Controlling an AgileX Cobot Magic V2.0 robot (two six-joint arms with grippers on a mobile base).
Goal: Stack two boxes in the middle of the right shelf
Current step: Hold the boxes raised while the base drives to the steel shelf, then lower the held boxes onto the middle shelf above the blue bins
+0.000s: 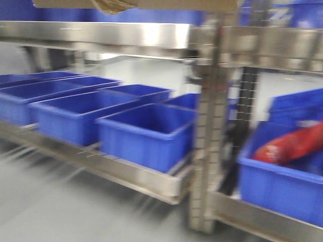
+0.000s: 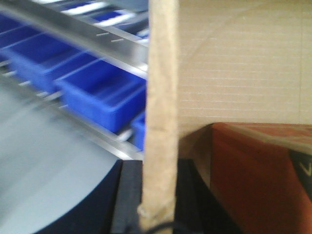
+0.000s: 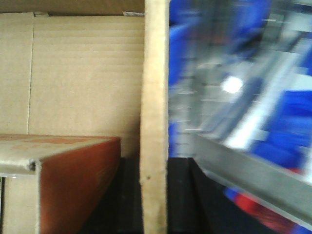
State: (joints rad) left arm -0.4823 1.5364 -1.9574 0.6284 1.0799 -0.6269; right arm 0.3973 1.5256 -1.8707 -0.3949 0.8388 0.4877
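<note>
The large cardboard box point(image 2: 234, 68) is held up between both arms. My left gripper point(image 2: 158, 195) is shut on one upright wall point(image 2: 161, 97) of it, a black finger point(image 2: 127, 195) on each side. My right gripper point(image 3: 155, 195) is shut on the opposite wall point(image 3: 156, 87) in the same way. Inside the large box lies a flatter box point(image 3: 78, 180) with a red-brown side, also in the left wrist view point(image 2: 258, 175). In the front view only the large box's underside point(image 1: 151, 4) shows at the top edge, above the steel shelf rail point(image 1: 272, 48) on the left.
Open blue bins point(image 1: 146, 133) stand in a row on the lower left shelf level. A perforated upright point(image 1: 207, 151) divides the left rack from the right. On the lower right a blue bin point(image 1: 277, 186) holds a red packet point(image 1: 292, 143). All views are motion-blurred.
</note>
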